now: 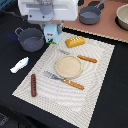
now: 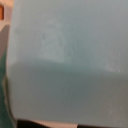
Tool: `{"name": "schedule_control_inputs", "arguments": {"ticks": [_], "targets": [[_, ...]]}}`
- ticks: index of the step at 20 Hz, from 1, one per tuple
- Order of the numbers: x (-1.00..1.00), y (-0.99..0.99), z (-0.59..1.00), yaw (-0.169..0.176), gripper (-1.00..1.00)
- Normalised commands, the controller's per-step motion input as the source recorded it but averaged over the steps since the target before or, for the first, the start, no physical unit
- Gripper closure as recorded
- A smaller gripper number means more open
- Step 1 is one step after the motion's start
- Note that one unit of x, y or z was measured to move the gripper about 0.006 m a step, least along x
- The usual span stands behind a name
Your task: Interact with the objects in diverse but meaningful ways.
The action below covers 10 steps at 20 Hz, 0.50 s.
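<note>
My gripper [image 1: 49,25] hangs at the far edge of the mat, right over the white-blue-green carton [image 1: 51,35]. Its fingers are hidden, so I cannot tell whether they grip the carton. The wrist view is filled by a pale blue surface, the carton [image 2: 65,60] very close up. The grey two-handled pot [image 1: 31,39] stands beside the carton, on the exterior view's left. The golden scored bread loaf [image 1: 75,41] lies on its right. The white fish-shaped piece [image 1: 20,64] lies off the mat on the left. The brown sausage [image 1: 33,84] lies on the mat's near left corner.
A striped placemat [image 1: 95,95] holds a tan plate [image 1: 68,66], an orange-handled fork [image 1: 65,80] and an orange-handled knife [image 1: 84,58]. On a wooden top at the back stand a dark pan [image 1: 91,14] and a bowl [image 1: 123,17].
</note>
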Motion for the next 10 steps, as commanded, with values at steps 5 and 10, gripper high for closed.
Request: {"name": "schedule_control_inputs", "arguments": {"ticks": [5, 10], "targets": [[0.05, -0.21, -0.24, 0.061, 1.0], [0.0, -0.24, -0.26, 0.234, 1.0]]}}
